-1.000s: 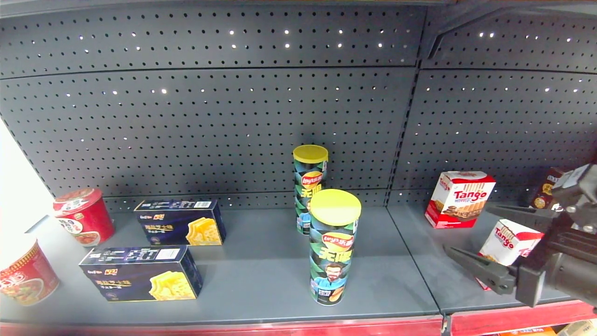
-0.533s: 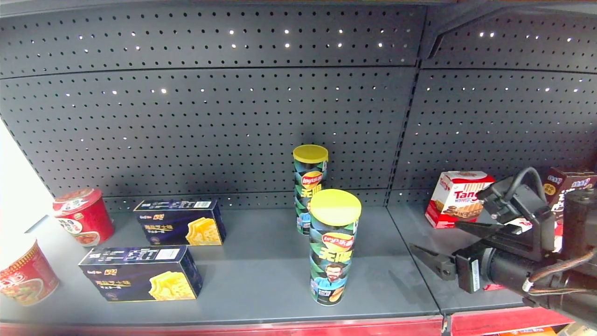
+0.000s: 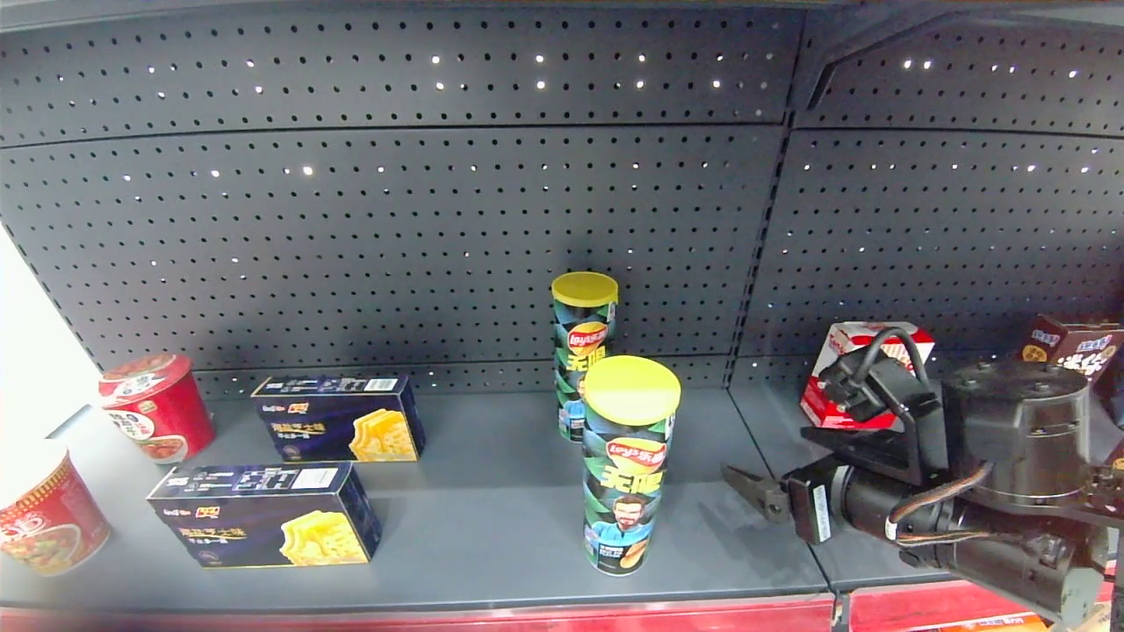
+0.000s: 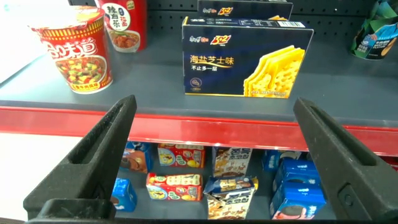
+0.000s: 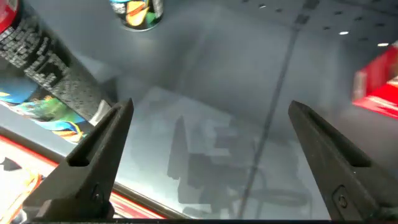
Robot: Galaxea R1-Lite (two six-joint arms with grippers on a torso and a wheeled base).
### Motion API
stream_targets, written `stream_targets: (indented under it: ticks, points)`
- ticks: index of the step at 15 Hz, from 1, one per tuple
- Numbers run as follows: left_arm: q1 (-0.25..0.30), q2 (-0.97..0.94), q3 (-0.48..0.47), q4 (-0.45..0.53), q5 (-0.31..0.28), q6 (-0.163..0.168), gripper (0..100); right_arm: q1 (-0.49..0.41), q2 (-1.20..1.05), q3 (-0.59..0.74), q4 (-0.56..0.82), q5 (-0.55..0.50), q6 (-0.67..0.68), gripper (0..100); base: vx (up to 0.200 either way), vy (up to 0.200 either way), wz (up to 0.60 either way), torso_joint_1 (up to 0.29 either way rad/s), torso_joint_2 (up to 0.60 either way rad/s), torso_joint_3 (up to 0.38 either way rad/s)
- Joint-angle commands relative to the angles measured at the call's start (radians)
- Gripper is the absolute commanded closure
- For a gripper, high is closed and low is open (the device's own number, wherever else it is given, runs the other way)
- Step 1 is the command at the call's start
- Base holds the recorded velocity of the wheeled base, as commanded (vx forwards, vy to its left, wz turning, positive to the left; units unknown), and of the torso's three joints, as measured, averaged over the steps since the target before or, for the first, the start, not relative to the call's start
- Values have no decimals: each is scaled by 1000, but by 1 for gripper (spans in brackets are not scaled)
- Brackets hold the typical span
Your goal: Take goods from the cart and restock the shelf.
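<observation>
My right gripper point(image 3: 773, 461) hangs open and empty just above the grey shelf point(image 3: 492, 518), fingers pointing left, a short way right of the front chip can point(image 3: 630, 465). In the right wrist view the gripper point(image 5: 211, 109) frames bare shelf, with the can's base point(image 5: 137, 12) beyond it. A second yellow-lidded can point(image 3: 584, 351) stands behind the first. A red-and-white wafer box point(image 3: 830, 386) is partly hidden behind the right arm. My left gripper point(image 4: 216, 106) is open and empty, below and in front of the shelf's red edge point(image 4: 199, 121), facing a blue cracker box point(image 4: 244, 57).
Two blue cracker boxes point(image 3: 268, 513) point(image 3: 338, 419) and two red noodle cups point(image 3: 158, 405) point(image 3: 44, 509) stand on the shelf's left part. A brown box point(image 3: 1067, 342) sits far right. Several packs point(image 4: 224, 180) fill the lower shelf. A perforated panel point(image 3: 395, 219) backs the shelf.
My right arm has swung left along the shelf toward the front chip can, staying open, and now covers the front wafer box. The goods have not moved.
</observation>
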Motion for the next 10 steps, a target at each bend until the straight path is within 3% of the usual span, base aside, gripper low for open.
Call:
stream_targets:
  ticks: [1,10]
  points:
    - [0,2,0,0,0,-1,0,19,43,-15,-4,0,14,0,0,0,0,0,0,0]
    - [0,2,0,0,0,-1,0,76,109,-57,-33,-16,29,0,0,0,0,0,0,0]
